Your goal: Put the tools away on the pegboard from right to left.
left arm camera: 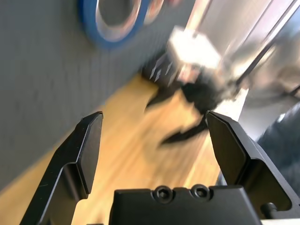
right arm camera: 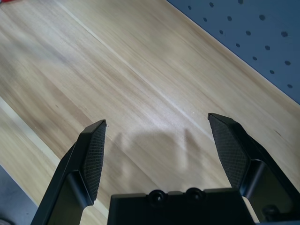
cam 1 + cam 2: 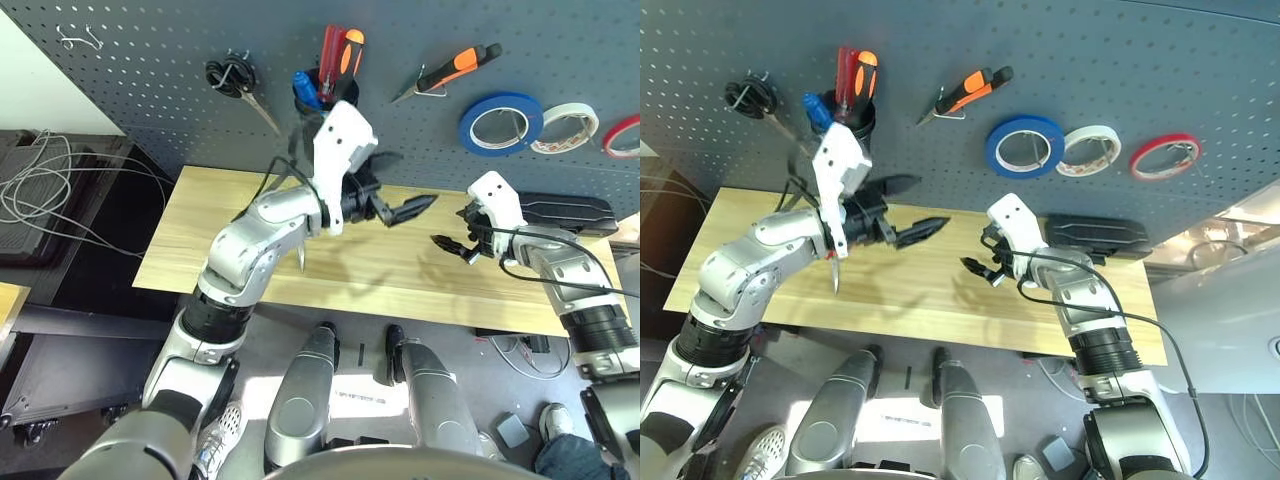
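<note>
An empty hook [image 3: 80, 38] sits on the pegboard [image 3: 160, 75] at the far left, then the black-handled scissors [image 3: 235, 78] on their own hook. Next comes the black cup [image 3: 866, 128], holding the small blue-handled screwdriver [image 3: 306, 89], a red-handled tool [image 3: 331, 60] and an orange-and-black one [image 3: 350, 55]. Below it, partly hidden by the left arm, a metal tip with a bit of red — apparently the red-handled scissors [image 3: 835, 275] — shows over the table [image 3: 340, 275]. The left gripper [image 1: 155, 112] is spread wide and empty. The orange-and-black needle-nose pliers [image 3: 450, 70] hang further right; the right gripper [image 2: 157, 117] is released too, above the table — nothing in it. Blue tape roll [image 3: 501, 124], white tape roll [image 3: 565, 128] and red tape roll [image 3: 624, 137] follow on the pegboard, a black case [image 3: 570, 212] below.
</note>
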Controlling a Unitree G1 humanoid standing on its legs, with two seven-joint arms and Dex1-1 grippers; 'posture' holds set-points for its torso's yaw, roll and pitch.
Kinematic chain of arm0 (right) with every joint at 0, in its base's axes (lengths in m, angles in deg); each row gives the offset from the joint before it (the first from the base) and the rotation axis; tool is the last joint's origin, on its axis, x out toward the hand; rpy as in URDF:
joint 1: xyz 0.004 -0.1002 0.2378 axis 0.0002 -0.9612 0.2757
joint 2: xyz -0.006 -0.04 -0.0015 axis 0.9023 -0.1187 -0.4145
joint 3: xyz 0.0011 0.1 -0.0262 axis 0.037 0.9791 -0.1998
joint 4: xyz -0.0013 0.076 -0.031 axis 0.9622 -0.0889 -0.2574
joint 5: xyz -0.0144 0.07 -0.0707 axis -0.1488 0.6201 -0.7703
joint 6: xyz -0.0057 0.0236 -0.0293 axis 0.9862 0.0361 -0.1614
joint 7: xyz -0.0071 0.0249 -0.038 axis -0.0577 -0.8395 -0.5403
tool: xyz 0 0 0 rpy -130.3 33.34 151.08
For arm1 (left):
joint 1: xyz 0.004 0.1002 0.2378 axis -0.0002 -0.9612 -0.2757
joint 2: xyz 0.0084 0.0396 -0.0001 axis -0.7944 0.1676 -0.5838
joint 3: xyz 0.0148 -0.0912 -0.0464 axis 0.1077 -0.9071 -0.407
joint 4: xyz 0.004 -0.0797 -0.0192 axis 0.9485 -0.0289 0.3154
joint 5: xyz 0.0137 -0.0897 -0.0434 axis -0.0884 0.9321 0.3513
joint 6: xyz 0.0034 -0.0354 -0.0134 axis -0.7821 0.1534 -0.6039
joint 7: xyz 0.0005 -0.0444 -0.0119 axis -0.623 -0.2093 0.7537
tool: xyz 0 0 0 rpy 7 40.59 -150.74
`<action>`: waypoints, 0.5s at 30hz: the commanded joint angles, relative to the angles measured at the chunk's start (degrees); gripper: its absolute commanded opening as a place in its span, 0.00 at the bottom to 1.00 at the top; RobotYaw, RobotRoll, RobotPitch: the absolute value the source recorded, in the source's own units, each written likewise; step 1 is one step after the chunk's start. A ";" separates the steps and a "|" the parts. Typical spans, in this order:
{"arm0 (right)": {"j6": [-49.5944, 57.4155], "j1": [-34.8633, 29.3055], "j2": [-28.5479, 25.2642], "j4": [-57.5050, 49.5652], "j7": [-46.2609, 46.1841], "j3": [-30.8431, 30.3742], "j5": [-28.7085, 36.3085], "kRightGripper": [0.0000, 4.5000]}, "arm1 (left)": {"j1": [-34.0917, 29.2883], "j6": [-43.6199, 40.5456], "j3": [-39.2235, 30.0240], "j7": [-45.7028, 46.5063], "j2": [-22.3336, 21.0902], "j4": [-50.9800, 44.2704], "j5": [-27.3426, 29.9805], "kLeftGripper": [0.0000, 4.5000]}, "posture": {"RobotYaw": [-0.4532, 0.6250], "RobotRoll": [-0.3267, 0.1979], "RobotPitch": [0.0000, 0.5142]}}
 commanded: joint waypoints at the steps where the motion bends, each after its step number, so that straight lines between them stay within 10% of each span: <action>1: 3.50 -0.61 0.85 -1.78 -0.85 0.04 0.60 1.00 | -2.16 -2.96 0.40 2.10 0.60 6.37 -2.89 1.00 | 0.55 0.62 0.60; 15: 3.21 2.53 8.76 -2.08 -3.19 -0.38 2.18 1.00 | -2.71 8.75 -13.35 19.78 3.83 35.29 -13.93 1.00 | 0.55 0.62 0.64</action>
